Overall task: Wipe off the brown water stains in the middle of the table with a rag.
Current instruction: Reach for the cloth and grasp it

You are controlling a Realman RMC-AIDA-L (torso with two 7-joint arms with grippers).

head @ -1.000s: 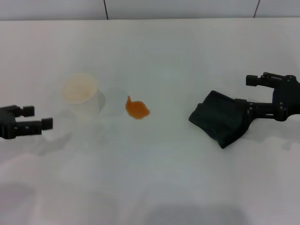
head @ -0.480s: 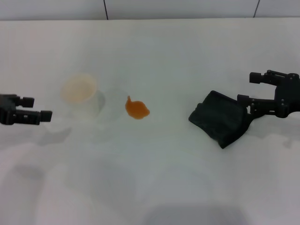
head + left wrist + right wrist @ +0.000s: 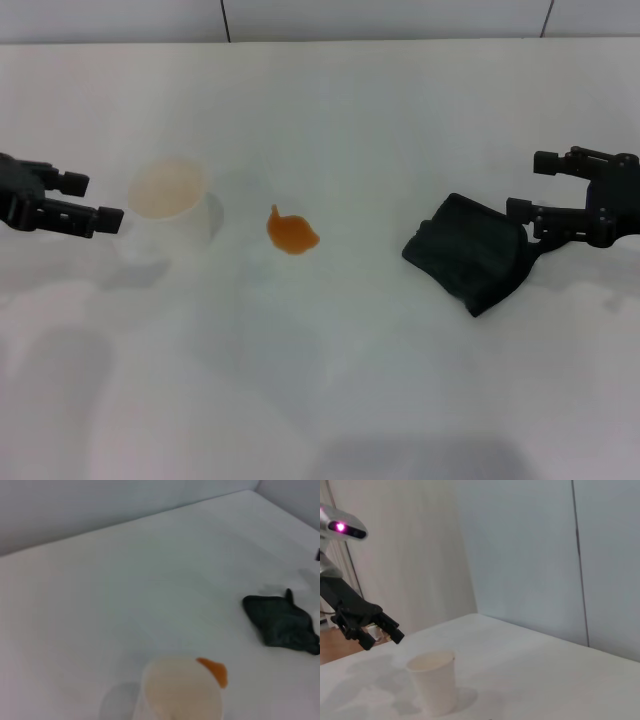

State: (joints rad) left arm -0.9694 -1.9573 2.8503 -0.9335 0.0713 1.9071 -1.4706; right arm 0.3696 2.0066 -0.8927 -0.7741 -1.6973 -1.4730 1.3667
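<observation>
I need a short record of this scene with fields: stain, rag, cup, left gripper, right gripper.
stain: brown water stains, one small blot mid-table, not wiped
rag: dark rag, crumpled, lying right of the blot
cup: white cup left of the blot, apart from it
left gripper: left gripper open, beside the cup
right gripper: right gripper open, at the rag's right edge
</observation>
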